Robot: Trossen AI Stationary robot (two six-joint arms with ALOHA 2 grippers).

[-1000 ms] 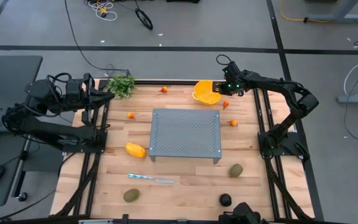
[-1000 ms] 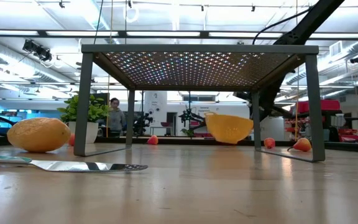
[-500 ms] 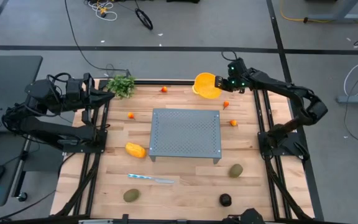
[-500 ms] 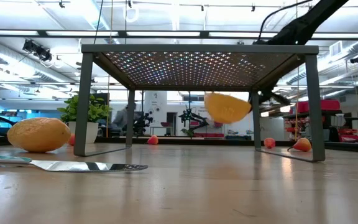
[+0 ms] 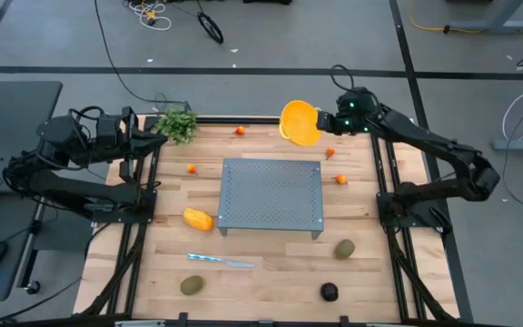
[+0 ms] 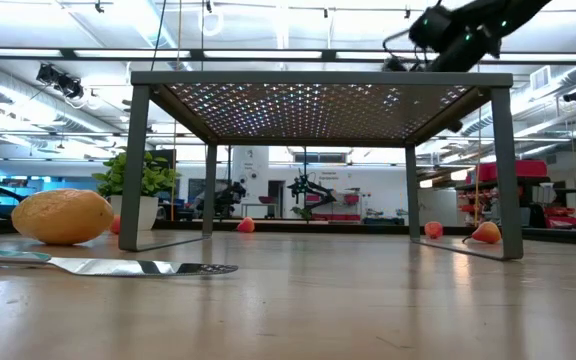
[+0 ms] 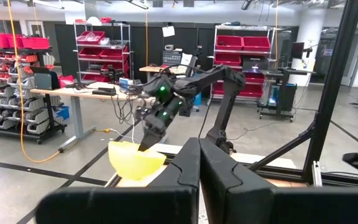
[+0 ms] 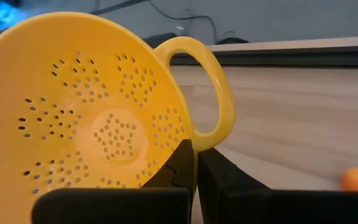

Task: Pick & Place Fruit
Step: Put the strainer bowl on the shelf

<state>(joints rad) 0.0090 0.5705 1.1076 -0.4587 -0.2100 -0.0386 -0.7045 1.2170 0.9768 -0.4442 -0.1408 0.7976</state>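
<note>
My right pincer [image 8: 194, 163] pinches the rim of a yellow colander [image 5: 300, 123], lifted above the counter's [image 5: 261, 263] far edge. The fruit [image 5: 198, 219] lies scattered around the perforated metal stand [image 5: 271, 193]. My left pincer [image 7: 199, 163], pressed together, waits off the counter's left side.

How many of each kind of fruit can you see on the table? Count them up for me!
Tiny orange-red balls: 4
Brownish-green ovals: 2
Small blackish round one: 1
Yellow-orange oblong: 1
Total: 8 pieces of fruit
</note>
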